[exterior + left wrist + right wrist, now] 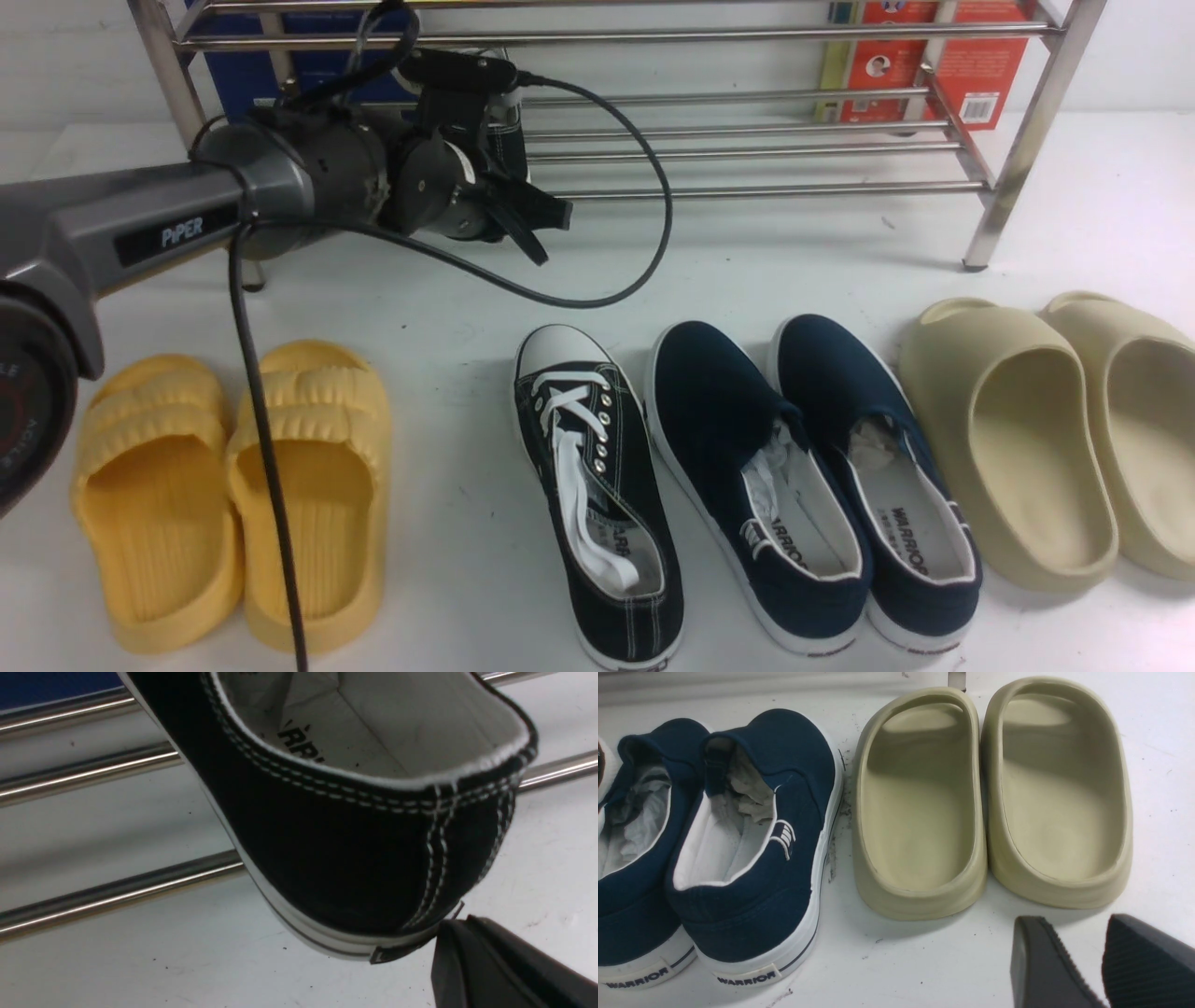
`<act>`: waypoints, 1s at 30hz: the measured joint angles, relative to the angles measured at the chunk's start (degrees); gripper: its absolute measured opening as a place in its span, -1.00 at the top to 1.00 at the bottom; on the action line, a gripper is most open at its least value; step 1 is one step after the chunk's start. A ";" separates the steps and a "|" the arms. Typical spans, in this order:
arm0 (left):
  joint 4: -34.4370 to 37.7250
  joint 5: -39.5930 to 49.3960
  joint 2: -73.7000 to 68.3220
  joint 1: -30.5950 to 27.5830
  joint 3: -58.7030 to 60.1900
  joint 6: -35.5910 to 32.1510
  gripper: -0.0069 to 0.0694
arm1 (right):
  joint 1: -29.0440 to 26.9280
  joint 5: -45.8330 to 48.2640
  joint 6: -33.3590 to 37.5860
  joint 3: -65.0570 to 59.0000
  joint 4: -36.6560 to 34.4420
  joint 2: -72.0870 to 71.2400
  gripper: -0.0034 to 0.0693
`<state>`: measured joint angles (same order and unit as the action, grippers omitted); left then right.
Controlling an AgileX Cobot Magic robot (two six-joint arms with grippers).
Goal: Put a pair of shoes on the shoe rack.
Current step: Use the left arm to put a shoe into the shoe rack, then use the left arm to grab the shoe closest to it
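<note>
Left wrist view: sneaker (355,858) heel lies just beside closed left jaws.

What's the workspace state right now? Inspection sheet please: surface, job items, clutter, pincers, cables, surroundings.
Surface: white table, dark specks and scuffs.
Job's things: one black sneaker lies on the lower rails of the shoe rack; the other black sneaker is on the table.
Clutter: navy slip-ons, yellow slides, beige slides, all on the table.
Grippers: left pincer shut, beside the racked sneaker's heel, not gripping it; right pincer open, empty, near the beige slides.
Cables: black cable loop hangs in front of the rack; second black cable crosses a yellow slide.
Surroundings: red box and blue box behind the rack.
</note>
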<state>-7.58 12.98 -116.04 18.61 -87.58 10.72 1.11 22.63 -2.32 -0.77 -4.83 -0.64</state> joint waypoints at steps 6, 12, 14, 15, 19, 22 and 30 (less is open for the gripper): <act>-0.02 1.38 0.00 0.00 -0.06 1.21 0.85 | 0.00 0.00 0.00 0.00 0.00 0.00 0.25; 0.79 6.86 2.30 0.17 -0.24 1.21 0.85 | 0.00 0.00 0.00 0.00 0.00 0.00 0.25; 2.35 8.93 4.29 0.29 -0.24 1.21 0.85 | 0.00 0.00 0.00 0.00 0.00 0.00 0.25; 2.78 9.18 4.53 0.28 -0.24 1.21 0.85 | 0.00 0.00 0.00 0.00 0.00 0.00 0.25; 6.90 17.49 10.47 0.35 -0.05 1.21 0.85 | 0.00 0.00 0.00 0.00 0.00 0.00 0.25; 9.29 22.15 14.95 0.43 2.38 1.21 0.85 | 0.00 0.00 0.00 0.00 0.00 0.00 0.25; 14.46 24.25 31.44 7.01 20.88 1.52 0.85 | 0.00 0.00 0.00 0.00 0.00 0.00 0.25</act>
<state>6.88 37.23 -84.61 25.62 -66.70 12.24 1.11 22.63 -2.32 -0.77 -4.83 -0.64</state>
